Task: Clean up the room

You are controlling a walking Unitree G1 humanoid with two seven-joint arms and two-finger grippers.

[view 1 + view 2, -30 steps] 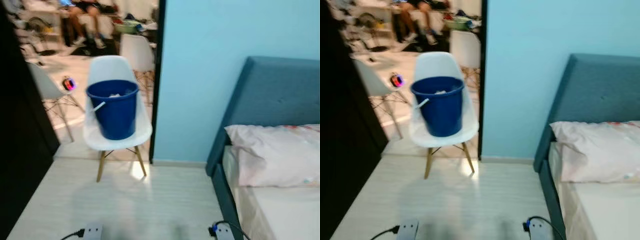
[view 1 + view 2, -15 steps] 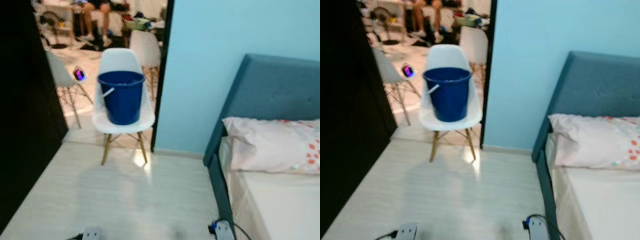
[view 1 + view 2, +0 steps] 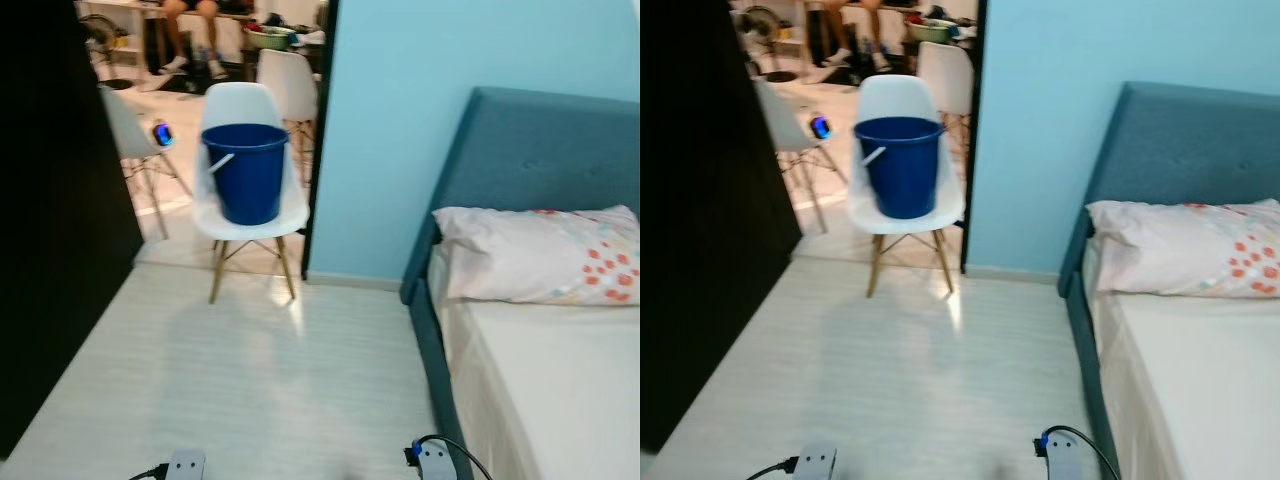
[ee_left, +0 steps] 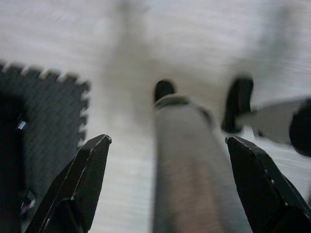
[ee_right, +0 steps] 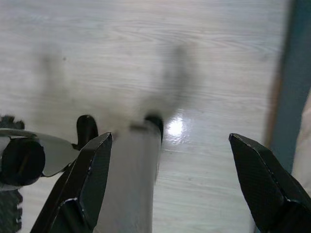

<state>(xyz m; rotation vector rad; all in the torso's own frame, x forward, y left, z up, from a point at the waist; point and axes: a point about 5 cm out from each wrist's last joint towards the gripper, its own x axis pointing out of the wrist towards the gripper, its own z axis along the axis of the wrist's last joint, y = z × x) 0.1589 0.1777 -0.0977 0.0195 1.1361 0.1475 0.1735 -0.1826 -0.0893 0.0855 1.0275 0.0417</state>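
I read no writing; the blue bucket's (image 3: 245, 172) contents are hidden; left hand (image 4: 165, 145) and right hand (image 5: 170, 145) hang spread apart.

Pale, glossy plank floor (image 3: 270, 370) underfoot, a light blue wall (image 3: 400, 130) ahead, and a tall black panel (image 3: 50, 230) closing the left side. Against the wall on the right, a bed with teal upholstered headboard (image 3: 530, 160), white mattress (image 3: 560, 390) and a pinkish pillow (image 3: 530, 255) with red spots at one end. Through the doorway, a white shell chair (image 3: 250, 190) on wooden legs, more white chairs (image 3: 285, 85) behind it — a brighter, cluttered room beyond with a seated person's legs (image 3: 190, 30).
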